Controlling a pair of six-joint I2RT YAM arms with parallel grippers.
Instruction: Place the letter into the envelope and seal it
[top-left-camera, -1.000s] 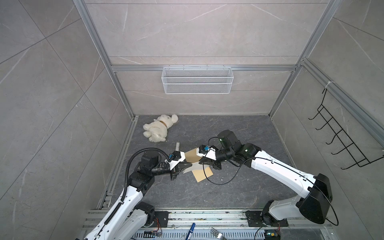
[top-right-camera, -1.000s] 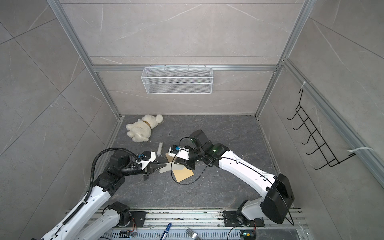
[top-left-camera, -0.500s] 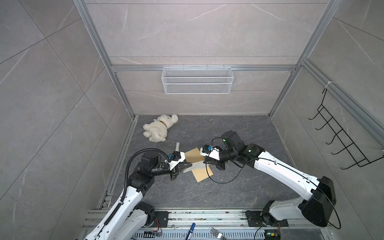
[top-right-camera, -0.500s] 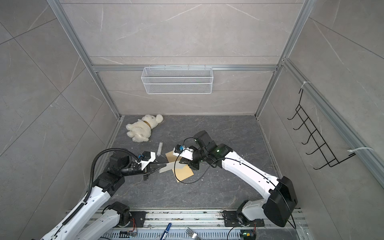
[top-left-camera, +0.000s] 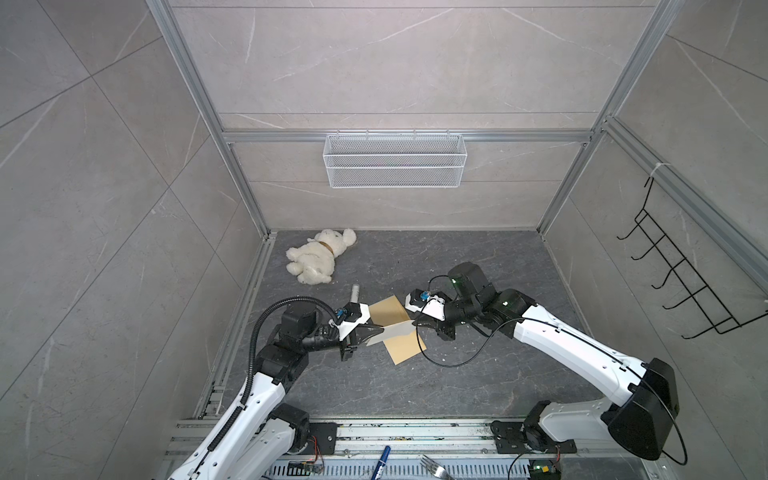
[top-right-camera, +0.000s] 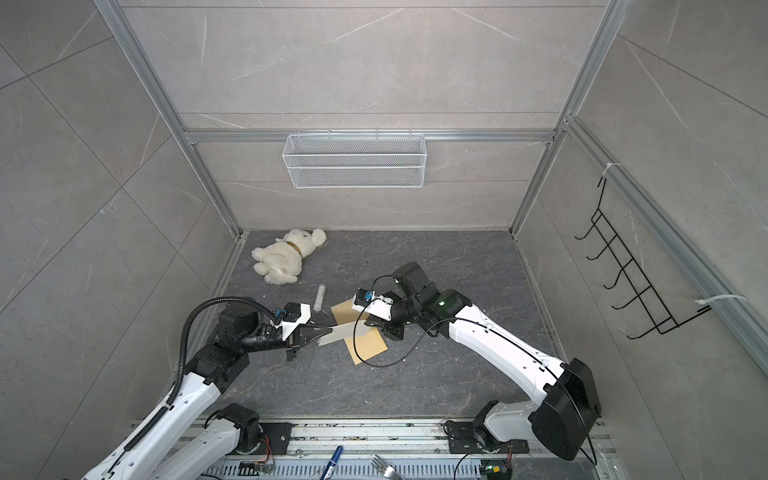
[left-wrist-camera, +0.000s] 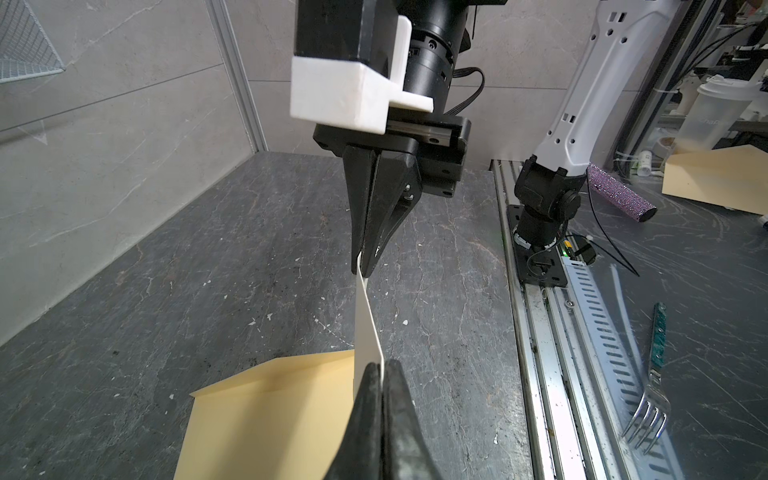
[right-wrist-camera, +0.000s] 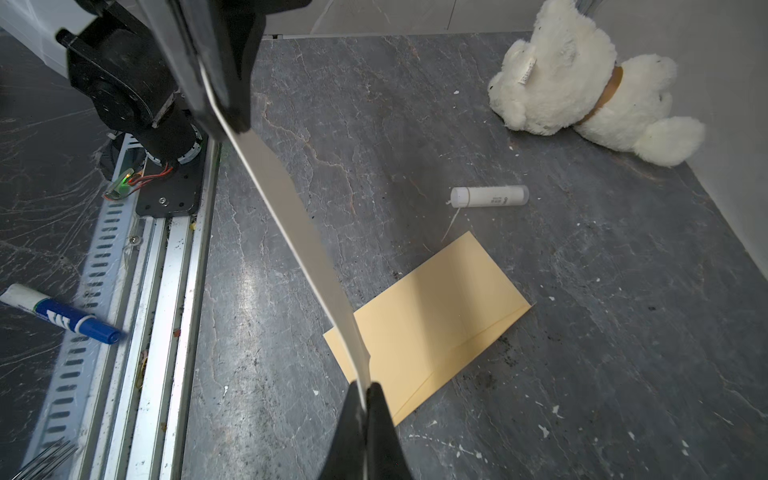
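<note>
Your left gripper (top-left-camera: 376, 330) and right gripper (top-left-camera: 417, 325) were both clamped shut on the letter (top-left-camera: 394, 331), one at each end, holding it stretched in the air just above the envelope (top-left-camera: 406, 348). The envelope lay flat on the table (top-left-camera: 457, 374), apparently empty. Judged early: insertion and sealing were not yet done.

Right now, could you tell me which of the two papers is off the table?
The pale letter: the left hand and right hand pinch its opposite ends, holding it aloft. The yellow-tan envelope lies flat on the table.
</note>
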